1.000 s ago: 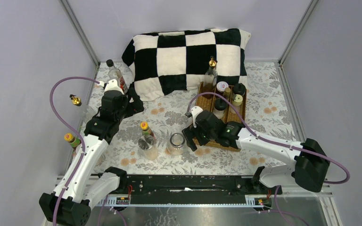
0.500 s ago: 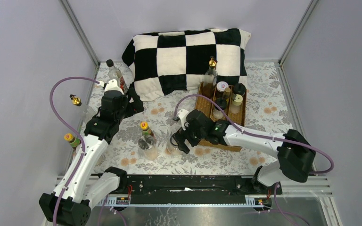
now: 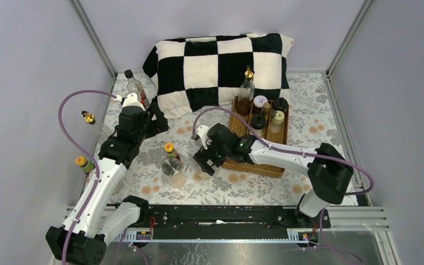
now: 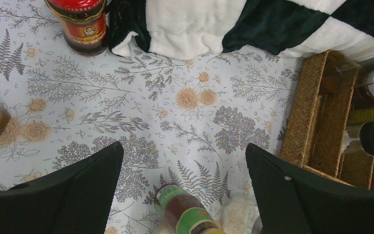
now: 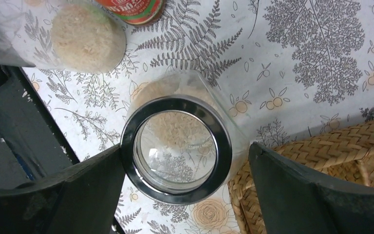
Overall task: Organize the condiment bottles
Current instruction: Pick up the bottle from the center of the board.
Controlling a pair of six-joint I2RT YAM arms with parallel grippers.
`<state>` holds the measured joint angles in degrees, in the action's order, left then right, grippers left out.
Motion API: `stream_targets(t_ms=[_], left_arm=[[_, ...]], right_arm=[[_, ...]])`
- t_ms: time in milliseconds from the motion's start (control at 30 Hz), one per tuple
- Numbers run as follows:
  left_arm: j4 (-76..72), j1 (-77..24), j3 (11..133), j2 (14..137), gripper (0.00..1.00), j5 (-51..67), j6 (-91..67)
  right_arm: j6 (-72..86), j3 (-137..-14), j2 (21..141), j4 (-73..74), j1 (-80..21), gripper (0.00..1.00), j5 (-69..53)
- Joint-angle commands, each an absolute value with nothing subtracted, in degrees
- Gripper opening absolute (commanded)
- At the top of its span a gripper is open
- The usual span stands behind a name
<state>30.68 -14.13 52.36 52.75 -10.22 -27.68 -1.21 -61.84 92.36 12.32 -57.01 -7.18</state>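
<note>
Jar: clear spice jar (image 5: 175, 146), upright, just beside the wicker tray (image 5: 321, 161), at its 8 o'clock corner.
Right gripper (image 3: 206, 164): spread wide, fingers at the jar's 9 and 3 o'clock.
Left gripper (image 4: 183, 148): spread, holding nothing.
Handling: probably light, rigid, slick, breakable glass; grip the body under the metal-rimmed lid.

floral-cloth table (image 3: 309, 110); on it stand loose condiment bottles (image 3: 169, 152), a wicker tray (image 3: 261, 169), a checkered pillow (image 3: 221, 61)

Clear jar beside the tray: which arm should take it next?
Right. The right gripper hangs open directly above the jar, a finger on each side of it. The left gripper, also open, is off near the pillow.
</note>
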Motion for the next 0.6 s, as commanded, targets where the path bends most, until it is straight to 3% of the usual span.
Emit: stream_targets(t_ms=[0, 67, 200, 567], left_arm=[[29.6, -13.9, 52.3, 52.2, 0.99, -9.5, -27.0], [29.5, -13.9, 52.2, 52.1, 0.99, -9.7, -26.9], [29.5, -13.9, 52.0, 52.1, 0.99, -9.9, -26.8], [28.8, -13.9, 51.4, 52.0, 0.99, -9.5, -27.1]], right_arm=[[-3.3, -65.6, 94.8, 11.6, -57.5, 0.97, -7.9], [-3.4, -66.1, 95.9, 11.7, -57.6, 0.87, -7.7], [-2.7, -66.8, 97.2, 11.6, -57.6, 0.57, -7.4], [-2.3, -69.4, 93.6, 14.3, -57.5, 0.52, -5.3]])
